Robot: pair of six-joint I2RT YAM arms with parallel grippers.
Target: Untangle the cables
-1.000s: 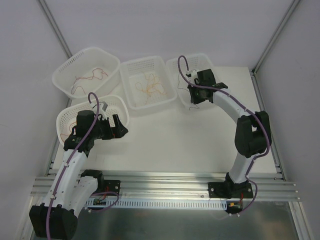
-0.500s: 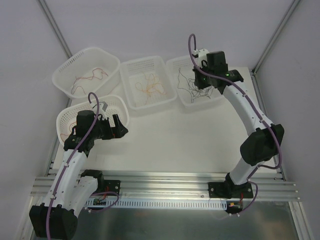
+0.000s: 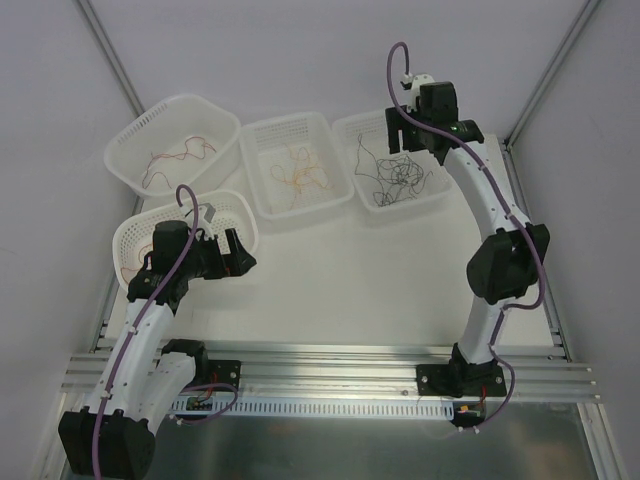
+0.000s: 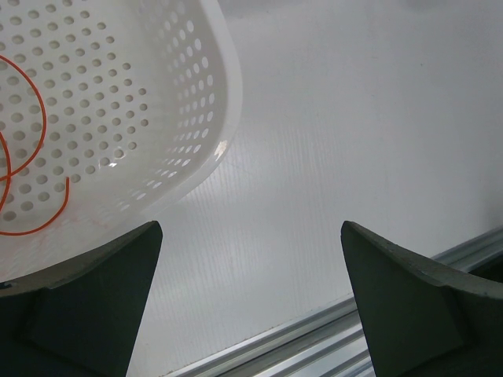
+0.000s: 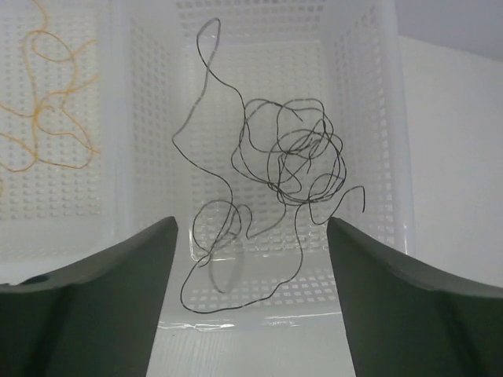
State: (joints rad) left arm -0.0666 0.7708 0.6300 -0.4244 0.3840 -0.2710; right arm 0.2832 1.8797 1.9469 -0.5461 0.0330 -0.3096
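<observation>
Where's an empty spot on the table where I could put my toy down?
The big bare patch of table between left arm and right arm, from the middle basket down to the metal rail. The far edge is crowded: baskets side by side.

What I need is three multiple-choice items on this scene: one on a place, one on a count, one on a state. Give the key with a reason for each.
1. Where do the black cables lie?
A. in the rightmost basket
B. in the middle basket
C. on the bare table

2. How many white baskets are there?
A. two
B. four
C. six

3. How is the right hand?
A. shut on the black cables
B. shut on a basket rim
C. open, holding nothing

Key:
1 A, the dark tangle rests inside that basket's perforated walls.
2 B, three stand in a far row and one nearer on the left.
3 C, its fingers stand wide apart above the tangle.
</observation>
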